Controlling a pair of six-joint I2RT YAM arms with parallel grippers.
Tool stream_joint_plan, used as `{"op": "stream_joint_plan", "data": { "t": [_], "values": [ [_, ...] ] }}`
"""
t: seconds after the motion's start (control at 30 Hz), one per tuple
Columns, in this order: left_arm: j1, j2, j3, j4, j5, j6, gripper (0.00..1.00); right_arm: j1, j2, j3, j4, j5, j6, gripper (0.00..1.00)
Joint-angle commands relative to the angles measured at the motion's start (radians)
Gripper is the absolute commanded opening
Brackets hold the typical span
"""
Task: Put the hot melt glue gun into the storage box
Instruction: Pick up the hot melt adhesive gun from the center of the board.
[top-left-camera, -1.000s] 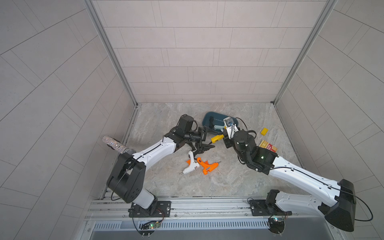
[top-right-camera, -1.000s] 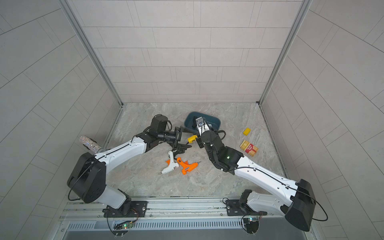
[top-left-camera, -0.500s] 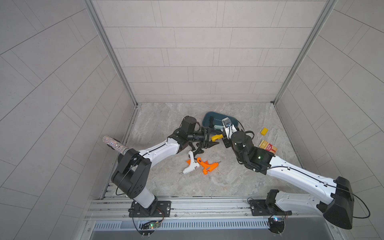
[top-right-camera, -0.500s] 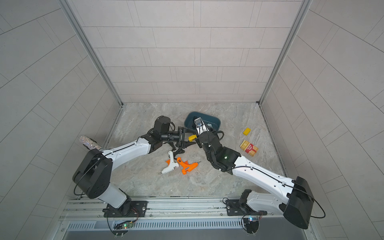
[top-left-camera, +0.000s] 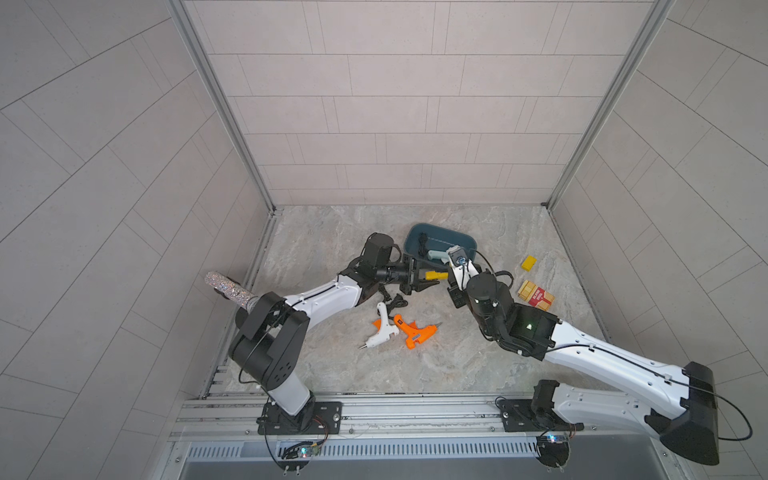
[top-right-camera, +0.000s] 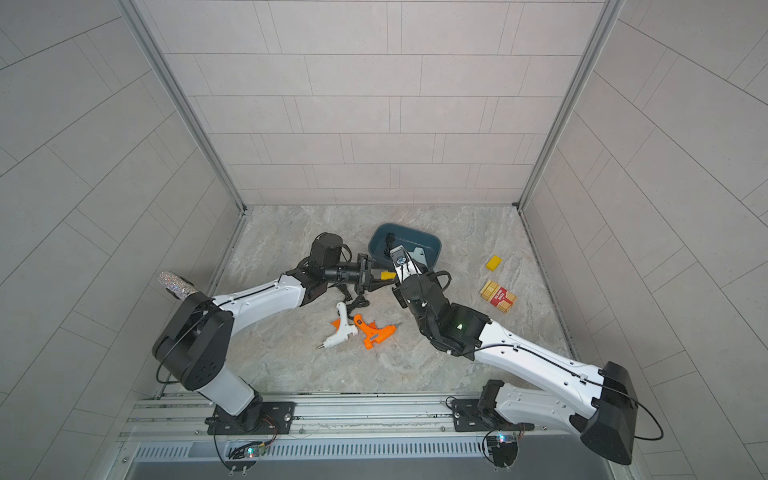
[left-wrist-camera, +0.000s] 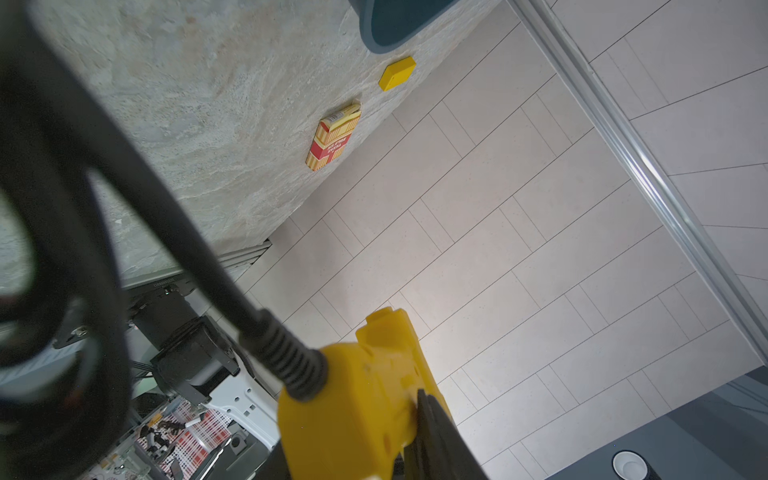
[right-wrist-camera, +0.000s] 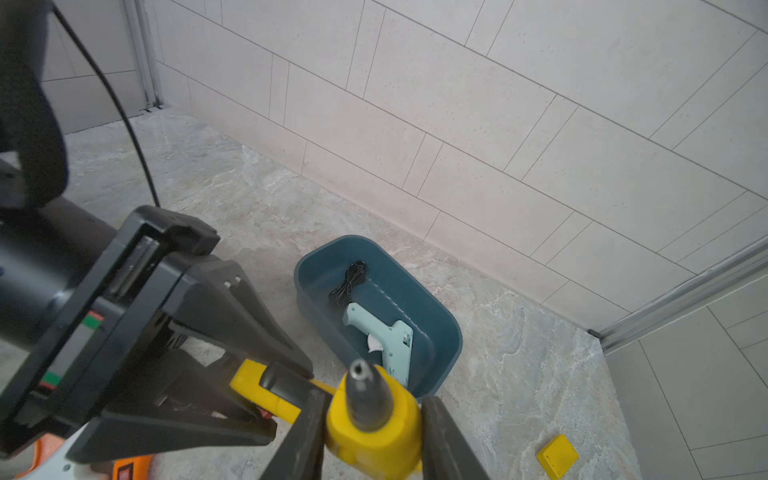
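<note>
Yellow glue gun (top-left-camera: 436, 274) is near the centre of the frame in both top views, just lower left of the storage box (top-left-camera: 451, 241) and outside its rim. It is held at two places. The right gripper (right-wrist-camera: 374, 399) is clamped on the barrel behind the dark nozzle, one finger on each side. The left gripper (right-wrist-camera: 284, 399) is pinched onto the yellow handle, coming in from frame left. A black cable (left-wrist-camera: 174, 232) runs off the handle's end. Inside the box lie a pale blue glue gun (right-wrist-camera: 386, 340) and a coiled black cord (right-wrist-camera: 351, 280). A white glue gun (top-left-camera: 380, 332) and an orange glue gun (top-left-camera: 415, 332) lie touching on the floor at lower centre, apart from both grippers. A second ago the left jaws stood wide apart, short of the handle. That arm has since reached right and closed. The yellow gun and the right grip are about where they were.
</note>
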Motion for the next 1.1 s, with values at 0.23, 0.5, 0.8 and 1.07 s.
{"op": "stream_joint_plan", "data": {
  "t": [0.23,0.5,0.8,1.07],
  "values": [
    [0.035,0.039,0.073,-0.192,-0.012,0.176,0.0,0.017,-0.142,0.022,-0.087,-0.04,0.086,0.12],
    [0.095,0.044,0.262,-0.612,-0.095,0.54,0.0,-0.011,-0.265,0.064,-0.161,-0.073,0.135,0.58],
    [0.098,0.1,0.464,-0.767,-0.201,0.839,0.0,-0.39,-0.276,0.114,-0.404,-0.409,0.503,0.68],
    [0.096,0.091,0.486,-0.804,-0.235,1.094,0.0,-0.708,-0.094,0.105,-0.363,-0.992,0.864,0.64]
  ]
}}
